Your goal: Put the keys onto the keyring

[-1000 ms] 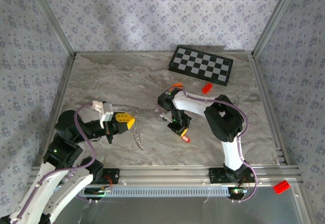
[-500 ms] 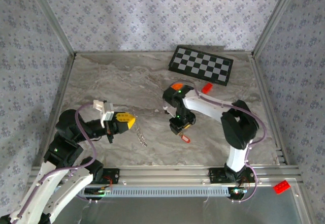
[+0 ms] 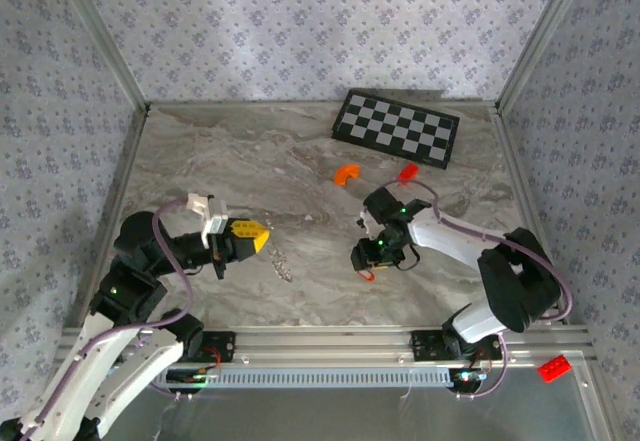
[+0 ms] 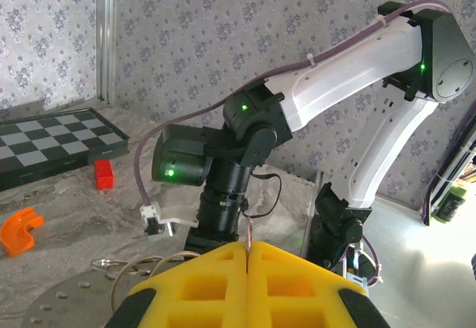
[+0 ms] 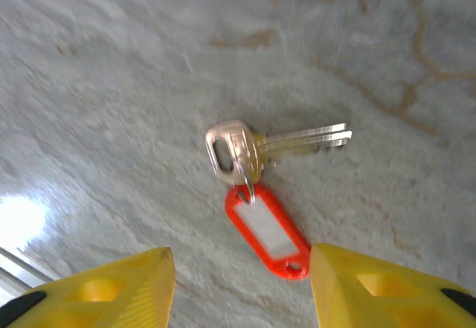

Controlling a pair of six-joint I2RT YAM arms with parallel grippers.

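Keys [image 5: 251, 151], silvery with a red plastic tag, lay flat on the marble table [image 3: 220, 161] below the right gripper [image 5: 242, 272], its fingers [image 5: 111, 287] spread wide; the left gripper [image 3: 262, 237] was pinched closed on the beaded keyring [image 3: 281, 264].

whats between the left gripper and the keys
In the top view, the keyring lies just off the left gripper; past it the table is bare up to the keys at the right gripper.
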